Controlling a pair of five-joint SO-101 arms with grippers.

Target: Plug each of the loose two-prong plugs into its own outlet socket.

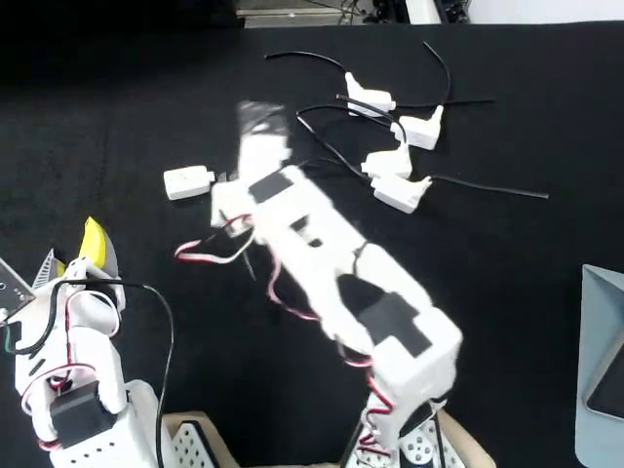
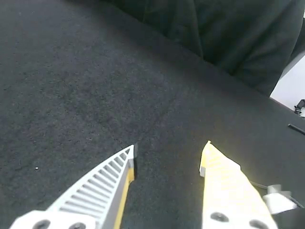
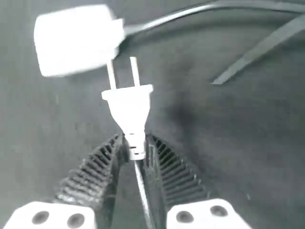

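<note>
Right pincer [image 3: 135,143] is clamped on the white plug [image 3: 127,102], pinching it at the neck where its cord leaves, both prongs sticking out ahead. The prongs aim at a white socket [image 3: 76,40] lying on the black table [image 3: 228,143]. One tip sits right at the socket's edge, but whether they touch, I cannot tell. The socket is smeared and its slots can't be made out. A black cord [image 3: 190,14] runs off from it. The plug's own cord drops between the fingers and is lost from sight.

From above, the right arm [image 1: 331,263] lies across the middle of the table, its front end a blur. Just beside that blur lies a lone white block [image 1: 187,181]. On the other side is a cluster of white plug pieces [image 1: 421,129] with tangled black cords.

Left pincer [image 2: 167,160] hangs high over the black cloth, fingers apart. A grey object [image 1: 600,370] is cut off at the picture's edge, and I can't tell what it is.
</note>
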